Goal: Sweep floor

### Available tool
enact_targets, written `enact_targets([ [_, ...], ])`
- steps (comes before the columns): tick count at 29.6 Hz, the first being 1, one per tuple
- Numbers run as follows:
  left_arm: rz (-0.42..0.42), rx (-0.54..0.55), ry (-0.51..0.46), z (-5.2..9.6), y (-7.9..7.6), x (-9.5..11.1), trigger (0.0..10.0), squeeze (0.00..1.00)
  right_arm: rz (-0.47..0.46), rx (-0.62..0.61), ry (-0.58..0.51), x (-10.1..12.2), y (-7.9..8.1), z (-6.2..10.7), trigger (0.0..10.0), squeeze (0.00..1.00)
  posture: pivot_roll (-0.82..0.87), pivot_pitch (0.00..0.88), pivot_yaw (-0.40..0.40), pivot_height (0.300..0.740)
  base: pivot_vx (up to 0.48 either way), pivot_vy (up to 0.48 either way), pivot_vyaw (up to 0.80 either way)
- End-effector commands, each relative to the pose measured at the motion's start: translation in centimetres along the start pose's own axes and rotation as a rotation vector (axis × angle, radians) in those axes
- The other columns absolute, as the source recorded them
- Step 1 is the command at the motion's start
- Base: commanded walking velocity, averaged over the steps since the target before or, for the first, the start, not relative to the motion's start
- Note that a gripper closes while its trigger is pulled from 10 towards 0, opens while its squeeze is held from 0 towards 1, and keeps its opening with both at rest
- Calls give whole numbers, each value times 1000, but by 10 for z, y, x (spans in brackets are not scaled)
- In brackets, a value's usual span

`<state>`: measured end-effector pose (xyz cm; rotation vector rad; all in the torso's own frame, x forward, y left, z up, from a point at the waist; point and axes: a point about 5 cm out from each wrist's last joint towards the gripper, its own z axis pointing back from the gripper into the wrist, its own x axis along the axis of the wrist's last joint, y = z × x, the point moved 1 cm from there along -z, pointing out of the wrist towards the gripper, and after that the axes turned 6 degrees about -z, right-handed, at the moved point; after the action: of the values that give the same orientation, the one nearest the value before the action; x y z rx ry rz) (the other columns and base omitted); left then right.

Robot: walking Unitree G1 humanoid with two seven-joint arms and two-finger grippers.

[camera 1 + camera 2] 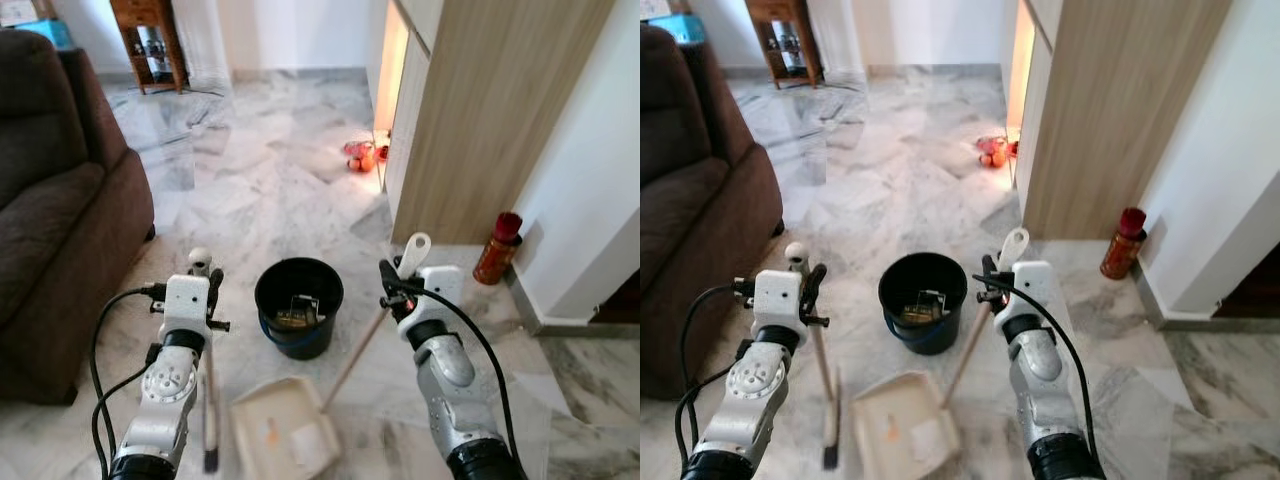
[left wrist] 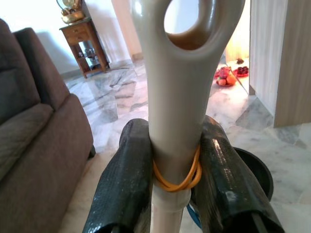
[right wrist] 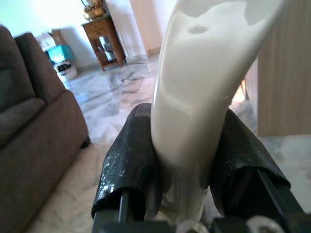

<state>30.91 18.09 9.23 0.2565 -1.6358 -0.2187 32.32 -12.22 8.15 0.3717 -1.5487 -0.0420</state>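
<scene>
My left gripper (image 1: pixel 206 278) is shut on the beige top of a broom handle (image 2: pixel 180 73), just above an orange rubber band (image 2: pixel 176 182). The broom's stick (image 1: pixel 210 395) runs down to the marble floor beside my left arm. The right gripper (image 1: pixel 394 282) is shut on the white top of the dustpan handle (image 3: pixel 204 73). That wooden handle slants down to the cream dustpan (image 1: pixel 285 432), which rests on the floor between my arms. A black bucket (image 1: pixel 298 343) with some litter inside stands just beyond the pan.
A brown sofa (image 1: pixel 50 200) fills the left side. A tall wooden cabinet (image 1: pixel 480 110) stands on the right, with a red bottle (image 1: pixel 497 248) at the wall corner. Red items (image 1: pixel 360 155) lie by the cabinet's far end. A wooden side table (image 1: pixel 150 40) stands at the back.
</scene>
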Motion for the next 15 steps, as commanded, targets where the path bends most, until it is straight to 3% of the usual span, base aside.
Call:
enact_targets([
  [1, -10, -3, -61, -4, 2, 11, 10000, 0, 23, 15, -54, 13, 3, -6, 10000, 0, 110, 0, 66, 740, 0, 0, 0],
  [15, -16, -1, -55, -3, 4, 11, 10000, 0, 40, 29, -79, 21, 7, -5, 10000, 0, 112, 0, 68, 740, 0, 0, 0],
])
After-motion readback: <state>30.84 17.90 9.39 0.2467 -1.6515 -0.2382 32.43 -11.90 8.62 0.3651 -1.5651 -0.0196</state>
